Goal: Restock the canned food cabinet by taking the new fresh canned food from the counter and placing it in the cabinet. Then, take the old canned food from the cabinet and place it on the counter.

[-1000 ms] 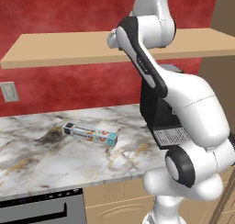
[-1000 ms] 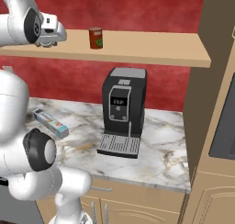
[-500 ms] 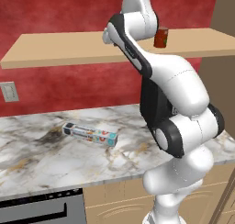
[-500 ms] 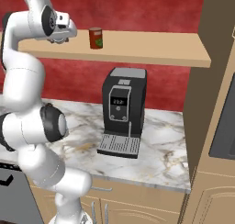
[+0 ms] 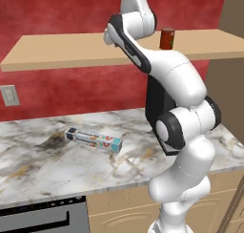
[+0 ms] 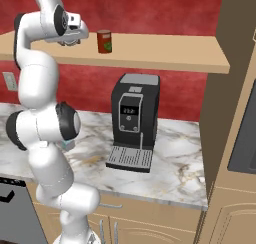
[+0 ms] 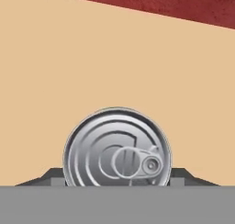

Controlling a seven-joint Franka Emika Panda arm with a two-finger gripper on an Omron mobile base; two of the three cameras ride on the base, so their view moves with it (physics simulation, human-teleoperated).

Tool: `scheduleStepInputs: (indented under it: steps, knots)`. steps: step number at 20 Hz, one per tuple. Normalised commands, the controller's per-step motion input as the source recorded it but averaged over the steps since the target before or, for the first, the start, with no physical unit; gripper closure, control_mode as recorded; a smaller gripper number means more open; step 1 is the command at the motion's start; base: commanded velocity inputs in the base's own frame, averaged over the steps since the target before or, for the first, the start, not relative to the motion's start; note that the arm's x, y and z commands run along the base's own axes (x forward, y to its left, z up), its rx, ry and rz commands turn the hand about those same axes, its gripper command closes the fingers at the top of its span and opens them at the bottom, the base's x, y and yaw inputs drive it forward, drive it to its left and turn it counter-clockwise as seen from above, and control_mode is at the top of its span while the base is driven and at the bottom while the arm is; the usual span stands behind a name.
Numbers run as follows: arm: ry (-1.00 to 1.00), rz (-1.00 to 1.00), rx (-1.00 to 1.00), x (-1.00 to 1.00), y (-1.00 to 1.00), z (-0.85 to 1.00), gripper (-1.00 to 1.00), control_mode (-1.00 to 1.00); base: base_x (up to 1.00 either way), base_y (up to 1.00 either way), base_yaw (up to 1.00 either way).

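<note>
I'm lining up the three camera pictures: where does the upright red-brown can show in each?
Left base view: the upright red-brown cylindrical can stands on the long tan wooden shelf board, upper right, beside the arm.
Right base view: upper left of centre, on that board, right of the claw.
Hand view: not in it.
Shared landmark: the shelf board.

The lower edge of the grey tin [image 7: 117, 147] is cut off at the bottom of the hand view, and the finger tips [image 7: 54, 176] are seen only as dark slivers at its two sides, so contact cannot be judged. In the right base view the gripper [image 6: 71, 38] is largely masked by the wrist and the tin under it is hidden. The print on the foil box [image 5: 93, 139] is too small to be read. The coffee machine [image 6: 132, 121] is partly blocked by the arm in the left base view.
</note>
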Motion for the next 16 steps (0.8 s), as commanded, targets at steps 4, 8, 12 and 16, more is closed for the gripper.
scheduleStepInputs:
  steps: [4, 8, 12, 16]
  knots:
    - [0.0, 0.0, 0.0, 0.0, 0.0, 0.0, -1.0, -1.0, 0.0, 0.0, 0.0]
    - [0.0, 0.0, 0.0, 0.0, 0.0, 0.0, -1.0, -1.0, 0.0, 0.0, 0.0]
    - [-0.03, -0.04, 0.03, -0.42, -0.25, 0.0, -1.0, -1.0, 0.0, 0.0, 0.0]
    - [-0.09, -0.13, 0.07, -1.0, -0.78, 0.0, -1.0, -1.0, 0.0, 0.0, 0.0]
